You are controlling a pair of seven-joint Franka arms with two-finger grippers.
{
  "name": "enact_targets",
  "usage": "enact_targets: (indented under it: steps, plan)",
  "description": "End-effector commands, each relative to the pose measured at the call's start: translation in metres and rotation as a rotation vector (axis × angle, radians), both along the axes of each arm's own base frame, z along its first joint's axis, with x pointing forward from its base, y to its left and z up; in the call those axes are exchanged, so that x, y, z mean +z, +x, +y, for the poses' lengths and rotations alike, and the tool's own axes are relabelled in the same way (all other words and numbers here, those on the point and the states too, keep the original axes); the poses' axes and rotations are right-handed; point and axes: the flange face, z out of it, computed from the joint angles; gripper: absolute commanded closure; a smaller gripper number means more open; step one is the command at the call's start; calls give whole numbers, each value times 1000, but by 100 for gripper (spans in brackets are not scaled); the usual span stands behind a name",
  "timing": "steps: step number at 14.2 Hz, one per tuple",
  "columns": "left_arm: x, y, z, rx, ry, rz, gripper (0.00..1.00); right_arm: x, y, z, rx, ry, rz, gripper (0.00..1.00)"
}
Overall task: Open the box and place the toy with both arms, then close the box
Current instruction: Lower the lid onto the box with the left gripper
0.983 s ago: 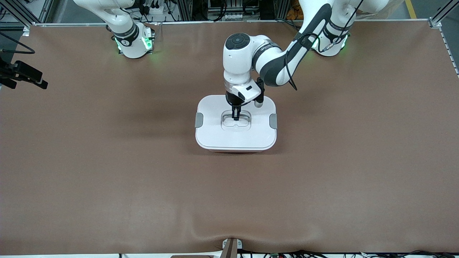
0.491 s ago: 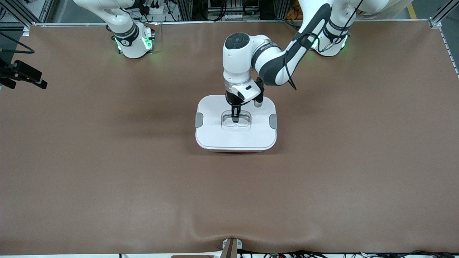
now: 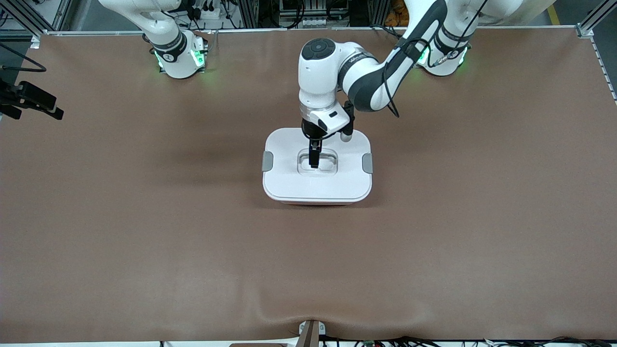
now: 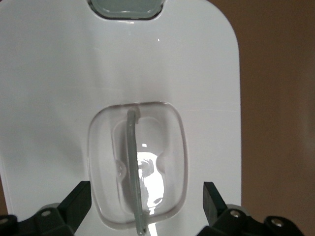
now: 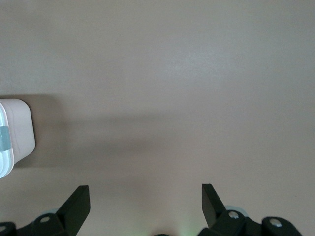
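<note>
Box (image 3: pixel 317 185) sits mid-bench (image 3: pixel 144 217), white lid (image 3: pixel 289 144) on, a grey clip (image 3: pixel 267 161) at each end and the clear handle (image 4: pixel 132 162) lying in its recess. Left gripper (image 3: pixel 314 161) hangs straight down over that recess, its fingers (image 4: pixel 76 200) spread wide to either side of the handle and gripping nothing. Right gripper (image 5: pixel 145 204) waits above bare bench toward the right arm's end, fingers (image 5: pixel 212 196) open too, with one corner of the box showing at the edge of the right wrist view.
</note>
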Motion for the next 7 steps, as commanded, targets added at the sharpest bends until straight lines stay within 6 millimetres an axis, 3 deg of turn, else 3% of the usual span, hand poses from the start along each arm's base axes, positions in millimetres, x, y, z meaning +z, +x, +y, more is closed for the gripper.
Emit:
enact_targets:
  steps: [1, 7]
  plan:
    - [23, 8, 3, 17, 12, -15, 0, 6, -3, -3, -8, 0, -9, 0]
    - [50, 19, 16, -56, 113, 3, 0, 6, -3, -3, -8, 0, -9, 0]
